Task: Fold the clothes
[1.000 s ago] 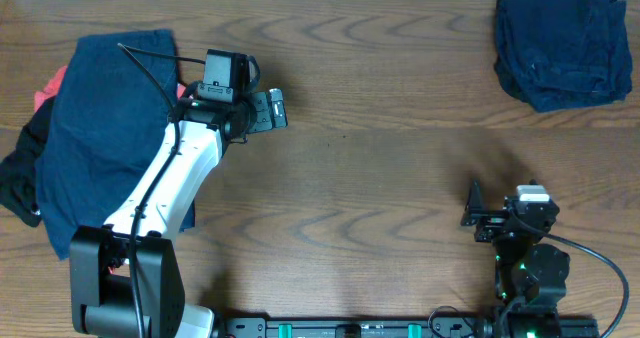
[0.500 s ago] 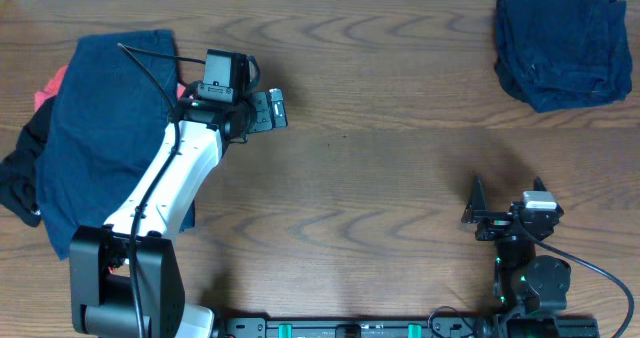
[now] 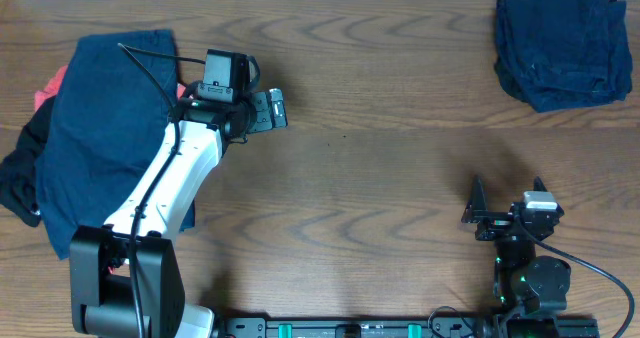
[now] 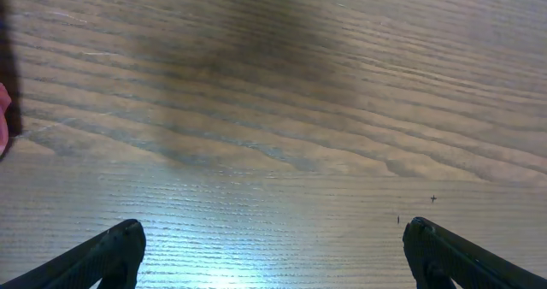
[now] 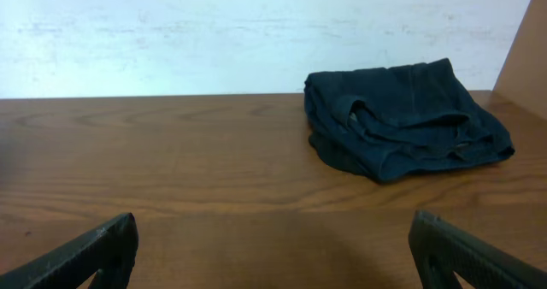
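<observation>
A pile of clothes lies at the table's left: a large navy garment [image 3: 100, 128] on top, a black one [image 3: 15, 183] under its lower left, and a red-orange one [image 3: 50, 86] peeking out at the left edge; a sliver of the red-orange one shows in the left wrist view [image 4: 3, 118]. A folded navy garment [image 3: 562, 46] lies at the far right corner and shows in the right wrist view [image 5: 402, 118]. My left gripper [image 3: 268, 110] is open and empty just right of the pile, over bare wood [image 4: 273, 255]. My right gripper [image 3: 478, 210] is open and empty near the front right [image 5: 273, 250].
The brown wooden table [image 3: 380, 158] runs between the pile and the folded garment. A white wall [image 5: 214, 32] stands behind the table's far edge. The left arm's white link [image 3: 175, 178] lies over the pile's right side.
The right arm has barely moved. The left arm and the clothes have not moved.
</observation>
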### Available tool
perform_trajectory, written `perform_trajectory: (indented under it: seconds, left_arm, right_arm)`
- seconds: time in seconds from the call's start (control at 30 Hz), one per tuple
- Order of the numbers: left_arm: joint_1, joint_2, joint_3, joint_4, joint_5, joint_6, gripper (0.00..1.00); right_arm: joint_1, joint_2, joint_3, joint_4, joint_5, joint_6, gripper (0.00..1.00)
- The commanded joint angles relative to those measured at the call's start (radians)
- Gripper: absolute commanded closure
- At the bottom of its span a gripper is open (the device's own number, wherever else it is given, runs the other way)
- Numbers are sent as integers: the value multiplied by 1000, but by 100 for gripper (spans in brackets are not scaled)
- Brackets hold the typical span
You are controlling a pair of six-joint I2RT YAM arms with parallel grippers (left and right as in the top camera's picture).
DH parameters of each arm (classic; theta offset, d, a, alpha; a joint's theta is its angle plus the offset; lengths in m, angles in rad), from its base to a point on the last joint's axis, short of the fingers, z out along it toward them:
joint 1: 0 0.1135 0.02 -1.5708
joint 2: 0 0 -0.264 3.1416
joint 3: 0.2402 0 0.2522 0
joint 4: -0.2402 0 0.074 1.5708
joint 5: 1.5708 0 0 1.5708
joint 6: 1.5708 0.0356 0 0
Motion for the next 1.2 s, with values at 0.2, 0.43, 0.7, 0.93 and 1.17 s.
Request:
perform_trajectory:
  seconds: [0.2,0.43,0.7,0.93,1.17]
  left_arm:
    - [2,5,14,-1,-9,17,2]
    - [2,5,14,-1,-9,17,2]
    - [4,5,14,-1,-84,17,2]
    - [4,0,14,-5,-84,17,2]
    - [4,-69,14,0,-143,82,2]
  right_arm:
    - [9,-8,-10,2,10,11,1]
    - [9,-8,-10,2,10,11,1]
    - [9,-8,-10,2,10,11,1]
    - [9,-8,-10,2,10,11,1]
    - [9,-8,-10,2,10,11,1]
